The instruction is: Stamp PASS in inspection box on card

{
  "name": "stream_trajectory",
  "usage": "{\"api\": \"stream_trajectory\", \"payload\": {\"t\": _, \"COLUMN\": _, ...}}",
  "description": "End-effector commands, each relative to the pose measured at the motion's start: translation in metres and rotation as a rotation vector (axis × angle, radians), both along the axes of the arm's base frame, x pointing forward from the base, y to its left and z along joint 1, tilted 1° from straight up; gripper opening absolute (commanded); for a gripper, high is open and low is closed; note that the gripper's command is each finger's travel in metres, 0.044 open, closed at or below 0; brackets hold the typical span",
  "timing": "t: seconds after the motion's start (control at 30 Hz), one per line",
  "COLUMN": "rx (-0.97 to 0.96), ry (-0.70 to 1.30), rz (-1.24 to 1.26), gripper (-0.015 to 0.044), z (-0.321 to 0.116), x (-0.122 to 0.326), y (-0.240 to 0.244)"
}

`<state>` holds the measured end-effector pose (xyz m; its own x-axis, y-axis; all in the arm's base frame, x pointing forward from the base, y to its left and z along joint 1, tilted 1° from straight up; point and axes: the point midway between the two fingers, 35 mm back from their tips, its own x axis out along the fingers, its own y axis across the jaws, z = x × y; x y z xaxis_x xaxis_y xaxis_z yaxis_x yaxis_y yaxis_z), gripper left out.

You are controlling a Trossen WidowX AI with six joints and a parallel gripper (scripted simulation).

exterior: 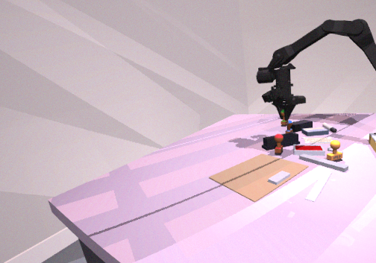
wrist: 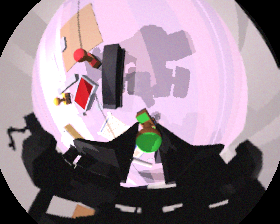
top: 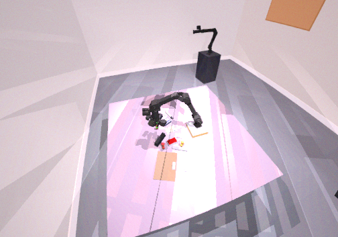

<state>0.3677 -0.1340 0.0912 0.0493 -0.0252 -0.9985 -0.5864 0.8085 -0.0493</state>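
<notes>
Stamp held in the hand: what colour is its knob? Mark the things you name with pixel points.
Green; the wrist view shows the knob [wrist: 149, 142] best, at the top of a brown handle [wrist: 152, 127].

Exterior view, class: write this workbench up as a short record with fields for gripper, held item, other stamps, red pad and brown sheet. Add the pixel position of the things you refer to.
gripper: closed on a stamp [top: 156, 125] [exterior: 284, 118] [wrist: 148, 134]
held item: green-topped stamp [exterior: 283, 123] [wrist: 148, 142], raised above the bench
other stamps: red-knobbed [exterior: 278, 144] [wrist: 80, 55], yellow-knobbed [exterior: 335, 152] [wrist: 62, 99], blue-knobbed [exterior: 289, 126]
red pad: open, in a pale case [top: 172, 141] [exterior: 309, 148] [wrist: 84, 93]
brown sheet: flat [top: 164, 171] [exterior: 246, 179] [wrist: 88, 31], small pale block [top: 174, 166] [exterior: 279, 177] [wrist: 64, 44] on it
</notes>
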Motion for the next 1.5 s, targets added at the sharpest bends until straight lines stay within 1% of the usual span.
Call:
{"api": "stream_trajectory", "payload": {"t": 0.0, "rx": 0.0, "ry": 0.0, "rz": -0.001, "gripper": 0.0, "z": 0.002, "x": 0.0, "y": 0.0}}
{"api": "stream_trajectory", "payload": {"t": 0.83, "rx": 0.0, "ry": 0.0, "rz": -0.001, "gripper": 0.0, "z": 0.014, "x": -0.002, "y": 0.002}}
{"api": "stream_trajectory", "payload": {"t": 1.13, "rx": 0.006, "ry": 0.001, "rz": -0.001, "gripper": 0.0, "z": 0.015, "x": -0.013, "y": 0.061}}
{"api": "stream_trajectory", "payload": {"t": 1.47, "rx": 0.012, "ry": 0.003, "rz": -0.001, "gripper": 0.0, "z": 0.014, "x": -0.04, "y": 0.124}}
